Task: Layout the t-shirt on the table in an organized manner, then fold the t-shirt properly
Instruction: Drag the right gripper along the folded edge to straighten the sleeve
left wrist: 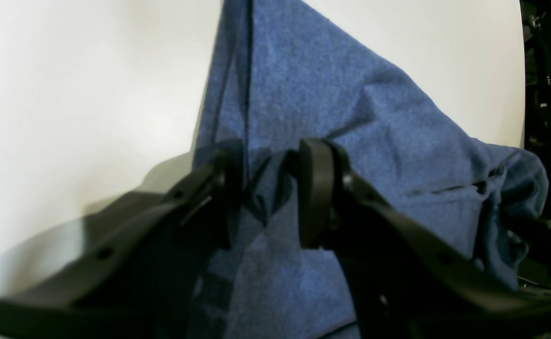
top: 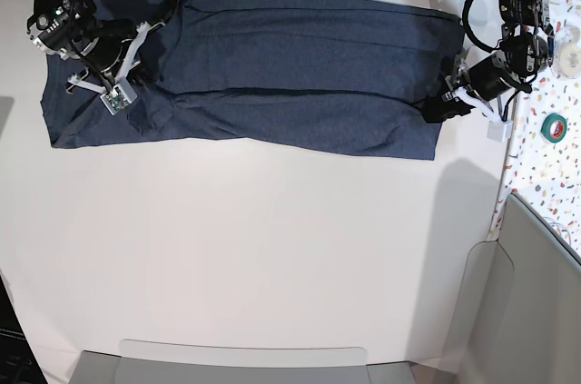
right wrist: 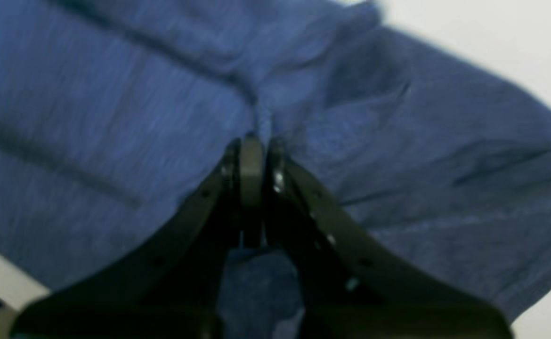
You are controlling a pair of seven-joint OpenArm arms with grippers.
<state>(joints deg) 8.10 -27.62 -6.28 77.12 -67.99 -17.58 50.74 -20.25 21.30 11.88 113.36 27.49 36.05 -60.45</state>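
Navy t-shirt (top: 272, 75) stretched across table (top: 272, 248), pinched at both ends by left gripper (left wrist: 268, 188) and right gripper (right wrist: 256, 155); folding step, next the right gripper opens.

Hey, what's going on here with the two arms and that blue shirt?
A two-armed robot is folding a dark blue t-shirt on a white table. The shirt lies as a long band across the far side of the table, already folded lengthwise. The left gripper has a pinch of cloth between its fingers at one end of the band, and the right gripper is shut on a fold at the other end.
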